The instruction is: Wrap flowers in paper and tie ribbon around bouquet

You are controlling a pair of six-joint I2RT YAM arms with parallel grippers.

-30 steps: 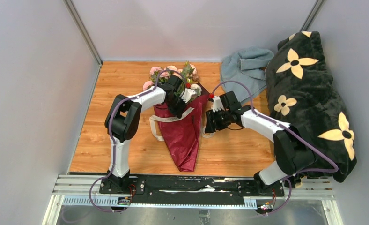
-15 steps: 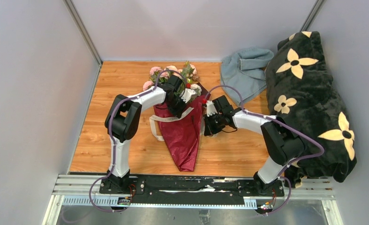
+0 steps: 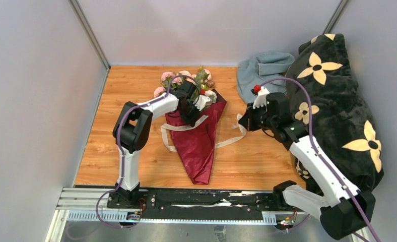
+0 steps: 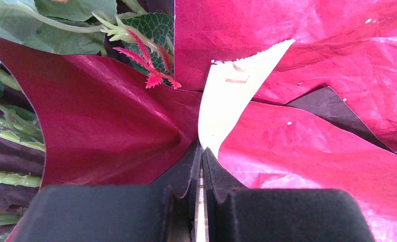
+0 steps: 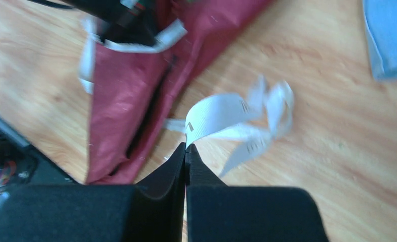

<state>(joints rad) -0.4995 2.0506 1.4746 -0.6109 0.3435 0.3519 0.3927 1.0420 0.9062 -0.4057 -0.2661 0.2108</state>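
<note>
The bouquet (image 3: 199,141) lies on the wooden table as a dark red paper (image 4: 111,126) cone. Its narrow end points toward the arms, and pink flowers (image 3: 179,79) with green leaves (image 4: 151,30) fill the far end. The cream ribbon (image 3: 186,127) crosses the cone, loops out on the left and trails right over the wood. My left gripper (image 3: 194,115) rests on the cone's upper part, shut on the ribbon (image 4: 232,96) at its tips (image 4: 203,151). My right gripper (image 3: 244,122) hovers right of the bouquet, shut on the ribbon's other end (image 5: 221,113) at its tips (image 5: 187,147).
A grey-blue cloth (image 3: 262,75) lies at the back right. A black blanket with cream flower shapes (image 3: 337,101) is heaped along the right wall. Grey walls close in the table on three sides. The arms' mounting rail (image 3: 186,199) runs along the near edge.
My right gripper closed on the ribbon beside the cone, then rose and swung right, drawing that end out over the wood. The left arm stayed still.
</note>
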